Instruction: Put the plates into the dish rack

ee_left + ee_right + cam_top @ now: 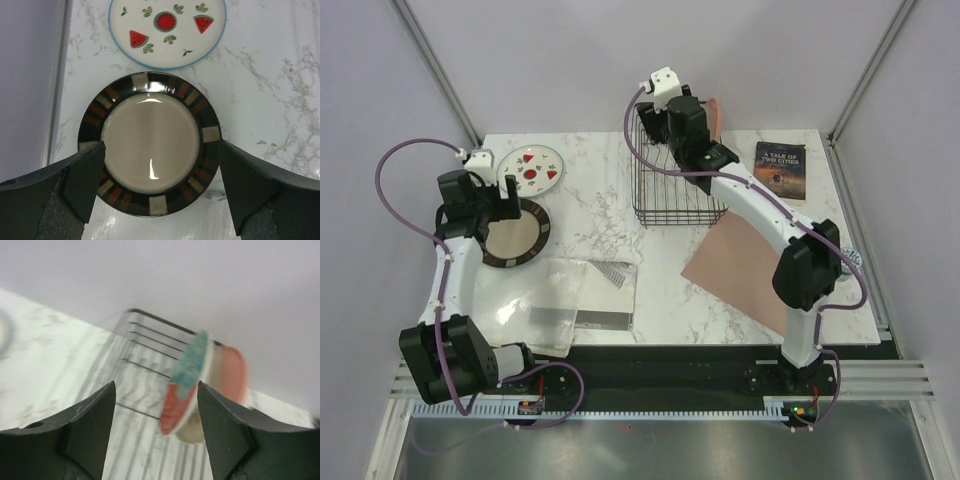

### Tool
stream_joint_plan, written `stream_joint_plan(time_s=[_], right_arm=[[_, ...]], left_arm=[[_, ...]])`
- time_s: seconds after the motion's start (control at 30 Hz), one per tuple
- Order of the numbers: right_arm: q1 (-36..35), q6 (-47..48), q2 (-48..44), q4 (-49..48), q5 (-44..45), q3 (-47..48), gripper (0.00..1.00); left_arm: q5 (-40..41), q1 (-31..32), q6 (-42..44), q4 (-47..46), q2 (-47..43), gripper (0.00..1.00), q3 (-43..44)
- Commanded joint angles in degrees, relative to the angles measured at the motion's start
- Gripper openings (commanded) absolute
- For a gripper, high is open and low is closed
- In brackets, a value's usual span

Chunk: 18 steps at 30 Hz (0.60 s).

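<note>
The dark-brown-rimmed plate (515,240) with a cream centre (150,142) lies flat on the table at the left. My left gripper (505,208) (160,187) hovers above its near edge, open and empty. The white plate (531,170) (167,30) with red fruit marks lies flat just behind it. The black wire dish rack (675,185) (140,365) stands at the back centre. The red plate with teal flower (185,385) and the pink plate (232,375) (717,115) stand on edge in it. My right gripper (665,125) (156,435) is open above the rack, beside the red plate.
A pinkish-brown mat (740,265) lies right of centre under the right forearm. A dark book (780,170) lies at the back right. A clear plastic bag (570,295) lies at the front left. Grey walls close in the back and sides.
</note>
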State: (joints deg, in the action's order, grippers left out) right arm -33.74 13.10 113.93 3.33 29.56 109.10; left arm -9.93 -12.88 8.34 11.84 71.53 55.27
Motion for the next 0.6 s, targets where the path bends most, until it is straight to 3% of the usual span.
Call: stream_joint_plan(time_s=[0.0,0.1,0.13,0.23,0.27,0.4,0.57], right_arm=[[-0.37,-4.39,-5.21,4.83,-37.59,-4.43,0.72],[-0.37,-12.99,-0.92,5.63,-55.88,0.47,0.74],[-0.45,-18.93,0.84,5.11,-65.59,2.15,0.75],[-0.89,-34.23,9.88,-4.70,-75.67,7.61,0.75],[-1.33,-44.38,14.52,-7.61,-77.79,8.92,0.75],[-5.02,-51.34,22.11,-14.49,-73.87,15.51,0.69],[-9.24,-53.86,30.02,-9.58,-63.08,21.51,0.68]], left_arm=[[5.36,-3.98,-2.27,8.10,1.07,1.00,3.44],[3.61,-6.19,-2.98,10.39,1.25,1.00,3.36],[3.43,-6.36,-2.98,10.57,0.81,1.00,3.10],[2.29,-6.45,-3.50,11.98,-1.73,1.00,2.39],[2.29,-6.54,-3.68,12.94,-2.44,1.00,2.30],[0.27,-6.54,-4.65,16.90,-7.69,1.00,2.39],[-1.49,-6.54,-6.67,23.31,-15.61,1.00,2.74]])
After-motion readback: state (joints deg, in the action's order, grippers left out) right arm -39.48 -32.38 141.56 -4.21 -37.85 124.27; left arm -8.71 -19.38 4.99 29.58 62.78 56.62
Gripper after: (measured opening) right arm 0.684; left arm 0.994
